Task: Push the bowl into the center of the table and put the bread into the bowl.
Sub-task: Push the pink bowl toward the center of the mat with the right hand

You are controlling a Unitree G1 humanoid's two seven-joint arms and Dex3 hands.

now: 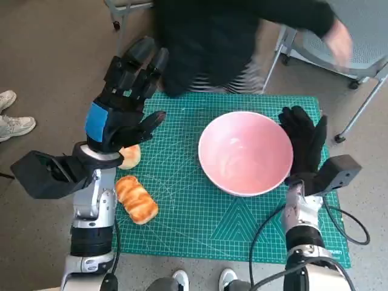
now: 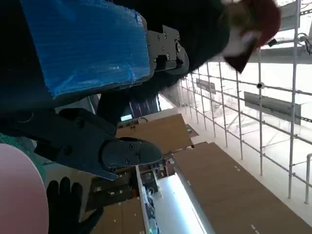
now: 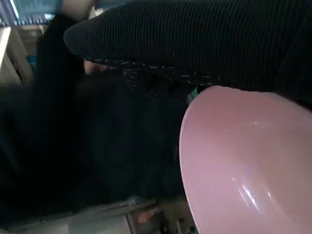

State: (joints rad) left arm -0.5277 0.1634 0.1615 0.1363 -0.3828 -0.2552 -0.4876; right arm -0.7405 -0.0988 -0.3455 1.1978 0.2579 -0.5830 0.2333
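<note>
Where the green mat (image 1: 182,200) nears its left edge, a loaf of bread (image 1: 137,199) is seen lying flat, its long axis running diagonally from the upper left to the lower right in the head view. A second, rounder piece of bread (image 1: 130,156) is partly hidden just above it, under the left hand (image 1: 124,103). That hand is raised over the mat's left part with fingers spread and nothing held, and the long loaf lies below and slightly right of it, apart from it. Bare mat is left between the bread and the pink bowl (image 1: 245,153), which stands upright right of the mat's middle, its opening facing up. The right hand (image 1: 305,142) is set against the bowl's right rim, its gloved fingers extended and apart, gripping nothing. Only a narrow strip of mat remains beyond that hand before the right edge. A person in dark clothing (image 1: 224,36) is seen at the far edge.
</note>
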